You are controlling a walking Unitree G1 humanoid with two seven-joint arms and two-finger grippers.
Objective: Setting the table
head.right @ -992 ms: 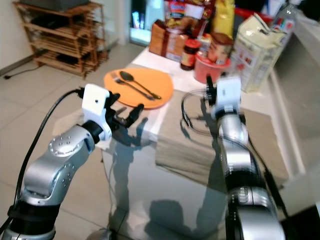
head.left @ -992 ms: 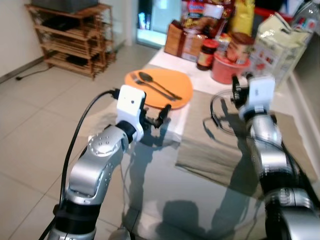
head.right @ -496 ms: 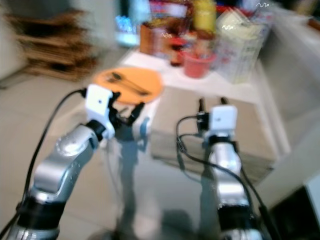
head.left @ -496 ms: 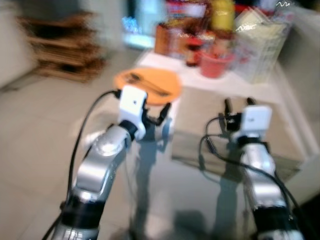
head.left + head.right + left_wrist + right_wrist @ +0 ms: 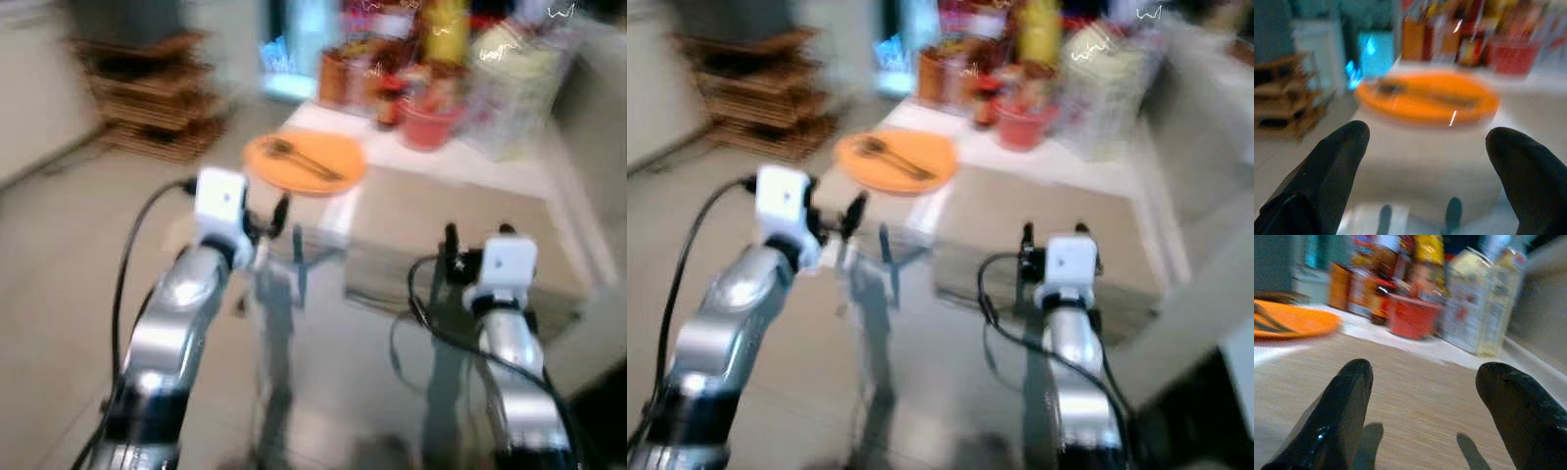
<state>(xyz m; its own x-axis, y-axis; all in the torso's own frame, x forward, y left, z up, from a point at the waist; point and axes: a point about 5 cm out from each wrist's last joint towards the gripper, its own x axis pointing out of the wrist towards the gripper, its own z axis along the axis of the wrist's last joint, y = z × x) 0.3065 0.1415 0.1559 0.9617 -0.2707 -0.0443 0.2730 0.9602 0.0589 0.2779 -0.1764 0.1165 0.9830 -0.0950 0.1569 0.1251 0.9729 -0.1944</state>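
An orange plate (image 5: 306, 162) holding a spoon and a fork (image 5: 294, 157) lies on the far left part of the table; the left wrist view also shows the plate (image 5: 1425, 100). My left gripper (image 5: 263, 220) hovers short of it at the table's left edge, open and empty. My right gripper (image 5: 477, 235) hangs open and empty above a beige placemat (image 5: 431, 220). Both eye views are blurred.
Jars, a red bowl (image 5: 1413, 316), a carton (image 5: 1476, 318) and snack bags crowd the table's far end. A wooden shelf (image 5: 147, 98) stands on the tiled floor to the left. The near table top is glass.
The whole picture has shifted and blurred, so the camera has moved. The plate and groceries look farther off. Both grippers stay open and empty.
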